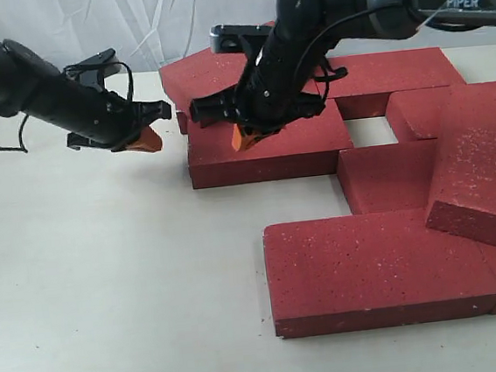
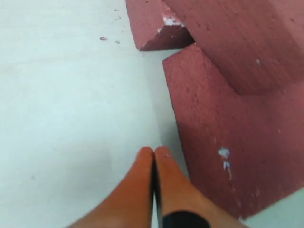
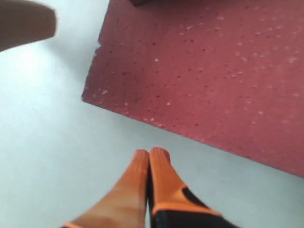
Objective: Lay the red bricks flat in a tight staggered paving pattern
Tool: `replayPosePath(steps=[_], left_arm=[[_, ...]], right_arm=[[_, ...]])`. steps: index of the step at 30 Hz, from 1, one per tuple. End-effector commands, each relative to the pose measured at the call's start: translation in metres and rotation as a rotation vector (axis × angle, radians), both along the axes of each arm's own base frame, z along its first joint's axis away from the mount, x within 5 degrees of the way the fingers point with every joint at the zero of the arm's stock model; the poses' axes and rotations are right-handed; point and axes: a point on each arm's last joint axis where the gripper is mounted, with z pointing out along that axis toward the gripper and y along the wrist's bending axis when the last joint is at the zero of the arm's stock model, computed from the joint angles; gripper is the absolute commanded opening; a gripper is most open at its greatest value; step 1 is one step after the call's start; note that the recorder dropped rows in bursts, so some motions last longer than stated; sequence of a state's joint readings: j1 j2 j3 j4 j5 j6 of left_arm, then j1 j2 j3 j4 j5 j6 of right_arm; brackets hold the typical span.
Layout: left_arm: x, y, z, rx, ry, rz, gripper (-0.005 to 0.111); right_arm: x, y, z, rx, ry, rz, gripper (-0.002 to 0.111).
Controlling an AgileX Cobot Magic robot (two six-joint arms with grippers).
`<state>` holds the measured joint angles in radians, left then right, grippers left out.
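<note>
Several red bricks lie on the white table (image 1: 107,279). My right gripper (image 1: 242,137) reaches across the middle and hovers shut and empty by the left-hand brick (image 1: 271,149). In the right wrist view its orange fingertips (image 3: 150,153) are pressed together over bare table, just off that brick's (image 3: 204,71) long edge. My left gripper (image 1: 149,140) is shut and empty too, a little left of the same brick. In the left wrist view its tips (image 2: 154,152) hang over the table beside the brick's side (image 2: 228,142). Another brick (image 2: 237,38) lies on top of that one.
A brick (image 1: 484,172) leans tilted on its neighbours at the right. A flat brick (image 1: 374,266) lies at the front, another (image 1: 386,71) at the back, and a raised one (image 1: 207,77) behind the grippers. A square gap (image 1: 370,130) shows between bricks. White cloth hangs behind.
</note>
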<state>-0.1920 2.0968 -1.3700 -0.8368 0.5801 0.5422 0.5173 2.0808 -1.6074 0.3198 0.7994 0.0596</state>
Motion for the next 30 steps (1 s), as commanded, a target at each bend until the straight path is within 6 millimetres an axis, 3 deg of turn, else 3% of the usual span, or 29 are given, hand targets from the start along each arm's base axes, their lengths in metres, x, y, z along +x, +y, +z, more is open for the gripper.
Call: replayPosePath(steps=[1, 5, 12, 18, 24, 30], left_arm=[[-0.012, 0.009, 0.038, 0.095, 0.008, -0.003, 0.000], [-0.024, 0.013, 0.064, 0.128, 0.005, -0.026, 0.000], [-0.041, 0.019, 0.091, 0.255, 0.011, -0.058, 0.000], [-0.053, -0.001, 0.103, 0.346, -0.047, -0.114, 0.000], [-0.056, -0.029, 0.107, 0.324, -0.137, -0.160, 0.000], [-0.049, -0.034, 0.109, 0.306, -0.219, -0.139, 0.000]], right_arm=[[0.003, -0.025, 0.020, -0.006, 0.004, 0.004, -0.001], [0.002, -0.043, 0.032, -0.034, 0.009, 0.063, -0.001], [0.000, -0.091, 0.040, 0.029, 0.033, -0.009, -0.001], [-0.011, -0.130, 0.036, 0.036, 0.045, -0.079, -0.001], [-0.016, -0.142, 0.027, 0.014, 0.001, -0.129, -0.001], [-0.011, -0.142, 0.028, 0.029, -0.044, -0.157, -0.001]])
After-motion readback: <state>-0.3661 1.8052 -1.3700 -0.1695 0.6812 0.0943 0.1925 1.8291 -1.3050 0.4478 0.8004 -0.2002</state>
